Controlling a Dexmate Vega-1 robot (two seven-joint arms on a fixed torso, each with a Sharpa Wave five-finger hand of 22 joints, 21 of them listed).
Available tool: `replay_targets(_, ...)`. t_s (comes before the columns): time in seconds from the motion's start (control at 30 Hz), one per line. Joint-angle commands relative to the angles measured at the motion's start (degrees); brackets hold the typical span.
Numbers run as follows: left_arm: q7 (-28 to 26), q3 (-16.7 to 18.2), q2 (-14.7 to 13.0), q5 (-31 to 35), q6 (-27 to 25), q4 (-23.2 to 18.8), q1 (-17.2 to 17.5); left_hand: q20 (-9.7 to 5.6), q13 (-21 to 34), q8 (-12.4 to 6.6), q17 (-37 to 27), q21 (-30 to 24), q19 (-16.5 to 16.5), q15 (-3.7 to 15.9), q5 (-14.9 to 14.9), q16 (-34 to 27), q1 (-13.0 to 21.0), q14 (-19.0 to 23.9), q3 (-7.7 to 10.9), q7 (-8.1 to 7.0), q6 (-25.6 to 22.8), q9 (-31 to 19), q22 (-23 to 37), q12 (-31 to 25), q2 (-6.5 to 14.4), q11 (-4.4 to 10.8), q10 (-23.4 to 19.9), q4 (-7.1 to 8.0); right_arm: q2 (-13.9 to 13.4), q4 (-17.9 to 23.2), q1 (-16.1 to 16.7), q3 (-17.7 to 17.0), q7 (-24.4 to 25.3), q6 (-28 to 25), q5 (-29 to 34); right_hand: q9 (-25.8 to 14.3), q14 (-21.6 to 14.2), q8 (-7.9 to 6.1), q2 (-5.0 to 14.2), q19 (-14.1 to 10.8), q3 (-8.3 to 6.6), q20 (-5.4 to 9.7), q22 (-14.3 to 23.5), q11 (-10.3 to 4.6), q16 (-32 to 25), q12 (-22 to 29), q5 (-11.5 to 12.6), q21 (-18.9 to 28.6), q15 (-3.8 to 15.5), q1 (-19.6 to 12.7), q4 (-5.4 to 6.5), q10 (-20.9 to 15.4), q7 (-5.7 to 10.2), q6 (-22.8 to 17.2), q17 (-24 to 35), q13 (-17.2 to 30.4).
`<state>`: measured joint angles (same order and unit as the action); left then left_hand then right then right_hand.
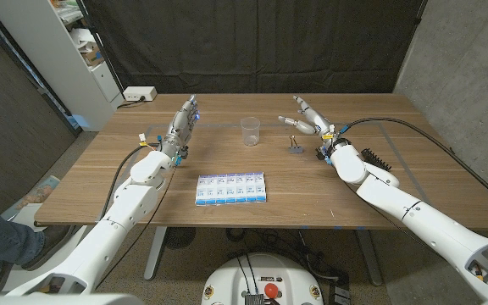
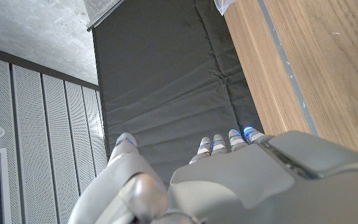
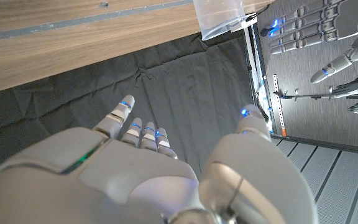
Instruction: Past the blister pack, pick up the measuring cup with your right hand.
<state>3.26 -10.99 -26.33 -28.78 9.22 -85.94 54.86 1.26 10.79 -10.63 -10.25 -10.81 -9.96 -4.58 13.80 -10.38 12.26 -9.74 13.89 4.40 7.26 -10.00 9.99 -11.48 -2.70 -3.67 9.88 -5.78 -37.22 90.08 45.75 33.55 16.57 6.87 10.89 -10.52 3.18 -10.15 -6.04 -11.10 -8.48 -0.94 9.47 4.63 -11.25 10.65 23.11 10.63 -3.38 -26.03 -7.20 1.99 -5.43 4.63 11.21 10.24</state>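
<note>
measuring cup (image 1: 251, 130) sitting upright on table, past blister pack (image 1: 231, 188), just left of right hand (image 1: 309, 119). Right hand hovering, fingers spread, holding nothing. Cup looking like thin clear plastic: light, slick, tip-prone. Suggest wrapping side wall mid-height, gentle squeeze.

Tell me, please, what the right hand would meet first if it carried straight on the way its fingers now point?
Probably the curtain. The right hand is open, its fingers reaching toward the table's back edge and the curtain, while the cup stands apart from them. The binder clip sits nearer the robot, likely off that line.
</note>
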Motion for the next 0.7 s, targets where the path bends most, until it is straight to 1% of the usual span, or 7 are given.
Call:
replay_targets(0.03, -0.53, -0.4, -0.04, 0.5, -0.59, -0.4, -0.49, 0.22, 0.24, -0.21, -0.19, -0.38, -6.27, 0.01, 0.06, -0.39, 0.66, -4.72, -0.18, 0.11, -0.25, -0.21, 0.31, -0.45, 0.09, 0.34, 2.06, -0.12, 0.37, -1.19, -1.23, 1.05, -1.35, 0.1, 0.22, -0.31, -0.38, 0.02, 0.13, -0.32, -0.15, -0.34, 0.22, 0.15, -0.3, -0.04, 0.43, 0.29, -0.54, -0.95, -0.58, 0.61, -0.13, 0.8, 0.18, 0.31)
replay_targets(0.2, -0.63, -0.41, -0.13, 0.64, -0.53, -0.72, -0.67, 0.28, 0.24, -0.21, -0.19, -0.39, -6.26, -0.05, 0.05, -0.4, 0.68, -4.7, -0.22, 0.15, -0.27, -0.21, 0.32, -0.46, 0.1, 0.35, 2.04, -0.12, 0.15, -0.98, -1.28, 1.27, -1.8, -0.52, 0.42, -0.33, -0.2, -0.08, 0.1, -0.26, -0.17, -0.53, 0.21, 0.34, -0.23, -0.05, 0.61, 0.26, -0.71, -1.32, -0.71, 0.75, -0.19, 0.97, 0.18, 0.31)
replay_targets(0.43, -1.09, -0.52, -0.26, 0.76, -0.96, -1.5, -0.45, 0.46, 0.25, -0.2, -0.19, -0.37, -6.35, 0.0, 0.04, -0.4, 0.7, -4.7, -0.28, 0.15, -0.3, -0.21, 0.32, -0.45, 0.13, 0.33, 2.07, -0.12, -0.36, -0.63, -1.3, 1.66, -2.29, -1.25, 1.12, -0.35, 0.25, -0.62, -0.03, 0.25, -0.13, -0.83, 0.22, 0.76, -0.09, -0.15, 1.03, 0.07, -1.11, -2.05, -0.94, 1.35, -0.91, 0.31, 0.2, 0.32)
replay_targets(0.7, -1.86, -0.43, -0.64, 1.03, -0.97, -2.8, 0.5, 0.54, 0.25, -0.17, -0.19, -0.36, -6.41, -0.02, 0.02, -0.38, 0.73, -4.79, -0.35, 0.17, -0.26, -0.21, 0.32, -0.42, 0.16, 0.48, 2.17, -0.13, -0.47, -0.5, -1.52, 2.26, -2.78, -1.83, 1.91, -0.36, 0.42, -0.82, -0.2, 0.5, -0.02, -1.0, 0.22, 1.01, -0.07, -0.11, 1.31, 0.01, -1.53, -2.41, -1.0, 1.57, -1.77, 0.01, 0.23, 0.33)
